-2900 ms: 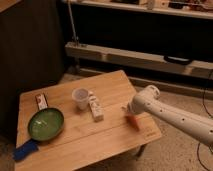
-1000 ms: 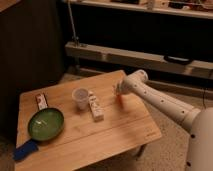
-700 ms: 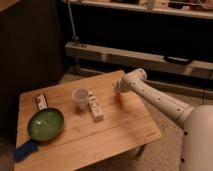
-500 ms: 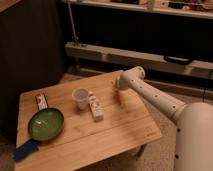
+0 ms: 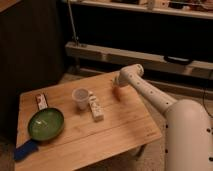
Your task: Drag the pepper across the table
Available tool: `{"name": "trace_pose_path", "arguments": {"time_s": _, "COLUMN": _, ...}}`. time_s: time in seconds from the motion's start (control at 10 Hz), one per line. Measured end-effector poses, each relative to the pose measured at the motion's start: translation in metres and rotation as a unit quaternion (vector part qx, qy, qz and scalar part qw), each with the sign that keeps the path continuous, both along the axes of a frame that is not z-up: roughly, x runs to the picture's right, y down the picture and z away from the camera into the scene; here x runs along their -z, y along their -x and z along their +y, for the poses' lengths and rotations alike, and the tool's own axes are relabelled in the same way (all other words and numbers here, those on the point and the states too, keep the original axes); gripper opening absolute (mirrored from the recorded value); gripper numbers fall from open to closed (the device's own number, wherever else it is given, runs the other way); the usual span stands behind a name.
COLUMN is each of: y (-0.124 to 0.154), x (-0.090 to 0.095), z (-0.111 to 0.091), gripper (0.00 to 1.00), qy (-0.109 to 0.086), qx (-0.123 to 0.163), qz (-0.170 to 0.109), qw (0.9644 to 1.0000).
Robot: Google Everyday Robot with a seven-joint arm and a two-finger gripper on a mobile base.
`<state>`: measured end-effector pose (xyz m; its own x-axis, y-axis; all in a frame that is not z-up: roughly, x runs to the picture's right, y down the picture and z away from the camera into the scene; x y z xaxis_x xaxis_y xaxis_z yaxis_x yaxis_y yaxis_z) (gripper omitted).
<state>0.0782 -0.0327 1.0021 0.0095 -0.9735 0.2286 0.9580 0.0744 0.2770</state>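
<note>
Orange pepper [image 5: 116, 90] at table's [image 5: 100, 130] upper-right edge, under gripper [image 5: 118, 88]; jaw state: cannot tell. White carton [image 5: 96, 107] centre frame beside cup [image 5: 80, 98]; print unreadable.

Matt wooden plank table [image 5: 120, 130]; smooth white plastic-looking hand [image 5: 117, 89] near its far edge.

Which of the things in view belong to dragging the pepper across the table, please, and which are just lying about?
Belonging to the job:
- pepper, at the far edge
- table
- gripper, down at the pepper

Lying about:
- white cup
- white carton
- green pan
- small packet
</note>
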Motion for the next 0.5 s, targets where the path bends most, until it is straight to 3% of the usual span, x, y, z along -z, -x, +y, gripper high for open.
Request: {"name": "trace_pose_path", "arguments": {"time_s": 0.5, "y": -0.007, "x": -0.028, "z": -0.024, "gripper": 0.04, "qy": -0.003, "qx": -0.006, "qz": -0.008, "qw": 0.9999}}
